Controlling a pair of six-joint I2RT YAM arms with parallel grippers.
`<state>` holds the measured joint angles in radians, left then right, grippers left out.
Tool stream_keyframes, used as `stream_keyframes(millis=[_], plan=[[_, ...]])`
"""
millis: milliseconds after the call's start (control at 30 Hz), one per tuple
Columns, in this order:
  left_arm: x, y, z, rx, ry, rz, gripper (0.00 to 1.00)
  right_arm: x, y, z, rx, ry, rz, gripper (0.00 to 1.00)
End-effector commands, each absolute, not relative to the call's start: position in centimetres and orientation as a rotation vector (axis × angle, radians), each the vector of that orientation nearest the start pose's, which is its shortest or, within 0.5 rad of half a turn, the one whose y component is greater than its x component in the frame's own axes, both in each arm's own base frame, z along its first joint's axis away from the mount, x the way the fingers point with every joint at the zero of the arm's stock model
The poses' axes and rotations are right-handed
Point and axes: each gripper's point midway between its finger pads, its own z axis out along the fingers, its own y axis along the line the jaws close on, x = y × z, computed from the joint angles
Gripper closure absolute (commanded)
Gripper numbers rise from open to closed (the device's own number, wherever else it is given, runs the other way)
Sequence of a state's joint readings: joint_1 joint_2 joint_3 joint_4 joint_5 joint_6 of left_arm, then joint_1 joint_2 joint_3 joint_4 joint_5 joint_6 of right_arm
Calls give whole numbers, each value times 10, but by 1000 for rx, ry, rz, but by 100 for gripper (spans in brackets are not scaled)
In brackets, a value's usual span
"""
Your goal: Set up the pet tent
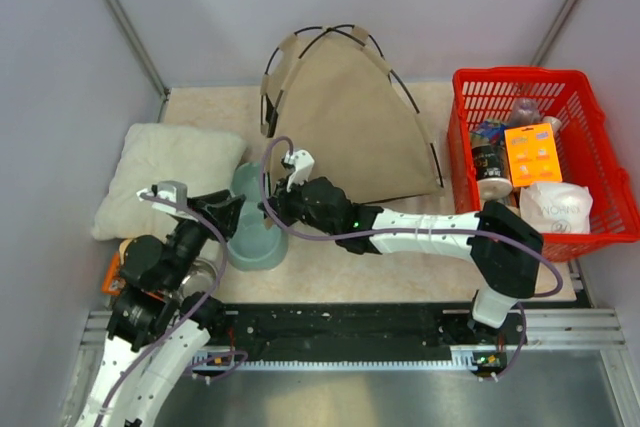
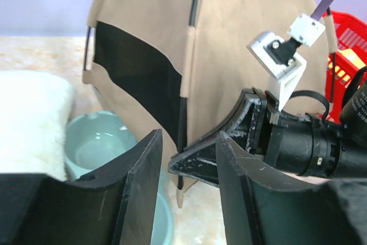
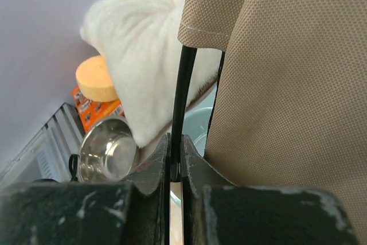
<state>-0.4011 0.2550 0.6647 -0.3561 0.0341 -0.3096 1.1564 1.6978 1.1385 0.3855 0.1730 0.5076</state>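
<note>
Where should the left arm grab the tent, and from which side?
The bare black pole at the tent's front corner, above where the right gripper pinches it. Come in level from the front, jaws either side: it stands near upright, exposed below the fabric sleeve.

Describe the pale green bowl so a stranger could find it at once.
Start at the tan pet tent standing in the middle. Just off its near-left corner, between it and the cream pillow, sits the bowl. It is matte pale green, unlike the shiny steel bowl nearer the front edge of the table.
</note>
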Motion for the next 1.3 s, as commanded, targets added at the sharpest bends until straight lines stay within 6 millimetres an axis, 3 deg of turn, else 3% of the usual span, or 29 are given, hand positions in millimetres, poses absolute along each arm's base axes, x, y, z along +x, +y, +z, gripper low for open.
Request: stream_keyframes(millis=[0,67,167,233,267,333,400,433,467,633,767,933,1000,1067,1267], plan=[[190,-76,324,52,1490,-457,50,218,487,216,-510,1817,1052,100],[192,-68,329,11,1471,-435,46,217,486,214,-511,1835,1046,88],[195,-64,336,-16,1448,-422,41,217,478,209,-488,1886,1011,56],[198,-65,342,-15,1446,-421,36,218,465,208,-467,1918,967,45],[201,-67,343,-12,1460,-421,33,217,460,209,-460,1927,947,20],[206,-70,345,-11,1489,-419,25,217,444,218,-440,1935,916,3],[212,-75,346,-3,1523,-421,19,216,427,221,-424,1957,865,1],[216,-77,345,3,1543,-422,3,215,418,226,-416,1961,849,1],[218,-81,346,13,1559,-431,1,214,408,230,-416,1967,823,1],[225,-101,347,125,1607,-468,1,212,357,289,-409,1903,780,2],[229,-121,337,208,1641,-533,2,228,305,339,-299,1846,760,7],[228,-157,321,347,1688,-697,8,249,246,378,-197,1824,601,8],[229,-169,317,389,1692,-760,11,262,232,384,-237,1853,534,8],[234,-174,314,387,1704,-774,13,277,213,376,-247,1922,455,8],[254,-167,307,328,1749,-696,17,308,208,361,-446,1944,368,10]])
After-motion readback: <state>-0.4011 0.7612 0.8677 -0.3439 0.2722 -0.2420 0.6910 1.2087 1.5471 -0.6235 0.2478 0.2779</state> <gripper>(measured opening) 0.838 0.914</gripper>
